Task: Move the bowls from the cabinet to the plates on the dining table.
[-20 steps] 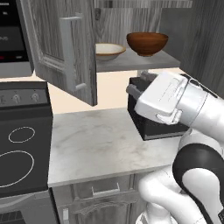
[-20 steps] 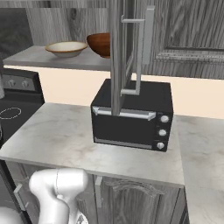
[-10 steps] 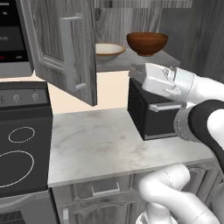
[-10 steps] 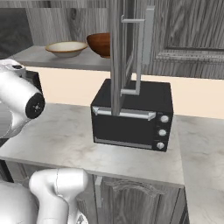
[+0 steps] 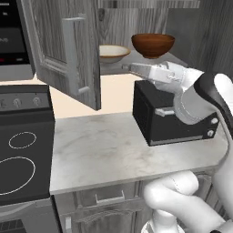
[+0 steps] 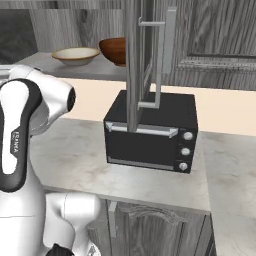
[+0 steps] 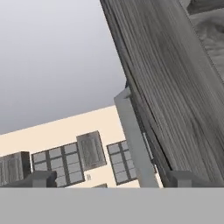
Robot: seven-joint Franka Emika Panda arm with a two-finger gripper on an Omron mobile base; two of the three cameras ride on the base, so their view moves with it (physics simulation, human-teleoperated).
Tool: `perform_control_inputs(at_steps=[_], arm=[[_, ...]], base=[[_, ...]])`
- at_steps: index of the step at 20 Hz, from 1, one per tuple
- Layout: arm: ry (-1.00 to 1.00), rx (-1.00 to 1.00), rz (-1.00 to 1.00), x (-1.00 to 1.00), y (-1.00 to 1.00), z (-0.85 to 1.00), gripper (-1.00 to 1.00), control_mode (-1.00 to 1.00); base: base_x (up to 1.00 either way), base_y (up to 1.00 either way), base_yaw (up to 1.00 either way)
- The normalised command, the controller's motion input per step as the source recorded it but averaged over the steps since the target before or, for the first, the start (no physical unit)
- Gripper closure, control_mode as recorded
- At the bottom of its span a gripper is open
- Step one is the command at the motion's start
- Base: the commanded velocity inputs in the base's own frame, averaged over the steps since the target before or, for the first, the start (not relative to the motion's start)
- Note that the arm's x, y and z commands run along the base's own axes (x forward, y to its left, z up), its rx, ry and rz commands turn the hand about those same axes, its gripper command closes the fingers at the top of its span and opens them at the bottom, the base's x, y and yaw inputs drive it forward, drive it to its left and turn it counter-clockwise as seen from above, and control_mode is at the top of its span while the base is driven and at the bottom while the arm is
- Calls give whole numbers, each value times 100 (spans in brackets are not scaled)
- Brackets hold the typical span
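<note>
Glossy reddish-brown wooden bowl (image 5: 153, 44) and pale cream bowl (image 5: 112, 52) are seen upper centre, just above the spread, empty two-finger gripper (image 5: 129, 68).

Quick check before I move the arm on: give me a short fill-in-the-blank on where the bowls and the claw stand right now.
1. Both bowls sit on the shelf of the ____ cabinet.
2. The dark wooden bowl stands to the ____ of the cream bowl in the left base view.
3. The claw is open and holds ____.
4. Below the shelf, a black ____ sits on the marbled counter.

Missing words: open; right; nothing; toaster oven
</note>
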Motion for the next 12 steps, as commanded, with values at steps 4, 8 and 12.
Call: perform_control_inputs(at_steps=[4,8,12], arm=[[6,0,33,39,15,-9,-100,-100],[2,0,32,26,33,-18,-100,-100],[1,-1,30,14,48,-19,-100,-100]], base=[[0,0,0],[0,0,0],[0,0,0]])
